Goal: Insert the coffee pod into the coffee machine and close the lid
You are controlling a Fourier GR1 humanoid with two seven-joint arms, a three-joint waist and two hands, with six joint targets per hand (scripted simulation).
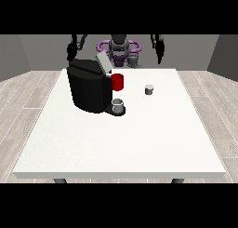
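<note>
One coffee machine [89, 90] stands on the tabletop [121, 138], toward the far edge and nearer the edge at the view's left. Its lid [103, 63] is raised and tilted – the top opening is exposed. One grey cup [118, 105] sits on the machine's drip base, and one red part [118, 82] projects from the machine just above it.

One coffee pod [149, 89] stands upright on the tabletop – apart from the machine, toward the view's right, near the far edge.

Two robot hands are present. The robot hand at the view's left [72, 49] and the robot hand at the view's right [159, 49] hang beyond the far edge, holding nothing; finger spread cannot be determined.

The near half of the tabletop offers open room.
</note>
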